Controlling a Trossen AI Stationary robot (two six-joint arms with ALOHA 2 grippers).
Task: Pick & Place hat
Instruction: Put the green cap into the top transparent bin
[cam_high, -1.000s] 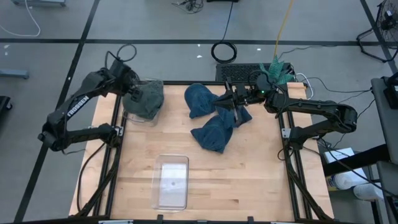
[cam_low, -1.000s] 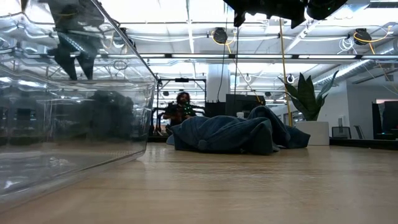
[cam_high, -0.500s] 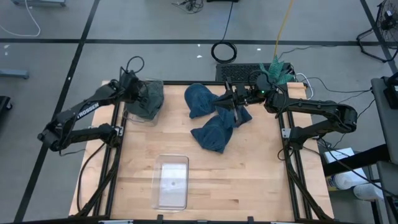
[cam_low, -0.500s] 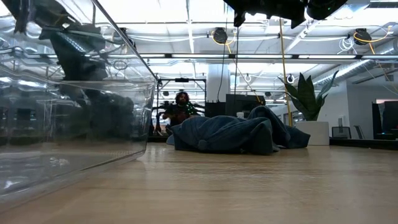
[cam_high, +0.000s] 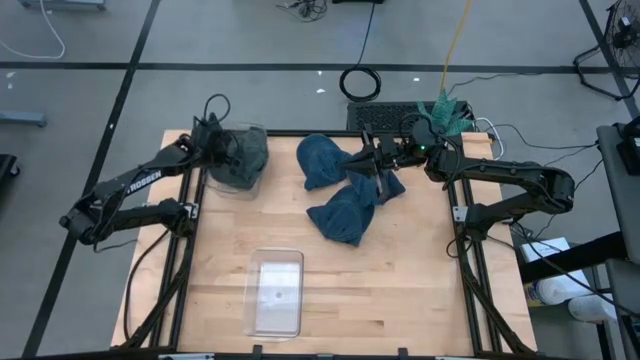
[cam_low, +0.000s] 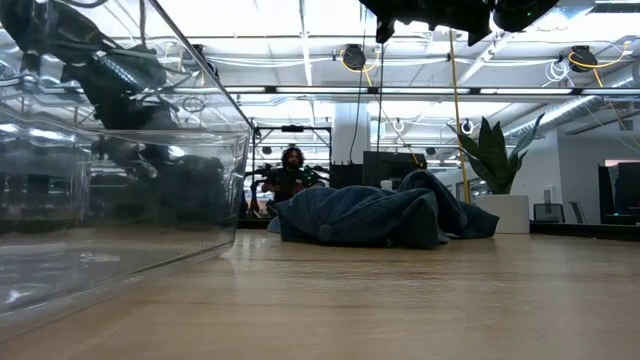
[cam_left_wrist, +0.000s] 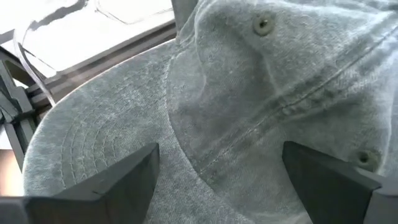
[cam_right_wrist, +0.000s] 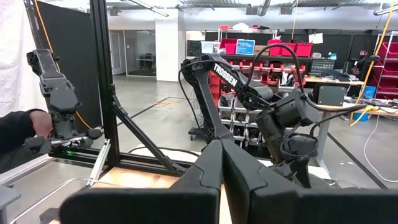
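A grey hat (cam_high: 243, 157) lies in a clear bin (cam_high: 212, 186) at the table's far left corner. In the left wrist view its brim (cam_left_wrist: 93, 143) and crown (cam_left_wrist: 280, 93) fill the picture. My left gripper (cam_high: 224, 152) hangs open just over it, pointing steeply down, one finger (cam_left_wrist: 118, 180) above the brim and the other (cam_left_wrist: 329, 180) above the crown. Whether the fingers touch the hat cannot be told. Blue hats (cam_high: 345, 188) lie in a heap at the table's far middle (cam_low: 380, 215). My right gripper (cam_high: 372, 160) is shut and raised above them (cam_right_wrist: 221, 168), holding nothing.
A clear box (cam_high: 277, 292) stands at the near middle; it fills the low view's left (cam_low: 120, 200). Black frame rails (cam_high: 188, 215) run along both table sides. Bare wood lies between the box and the blue hats. A person's hand (cam_right_wrist: 37, 124) shows beyond the table.
My left gripper has come down toward the grey hat in the bin and tipped more steeply downward; its fingers have stayed open. My right arm has kept still.
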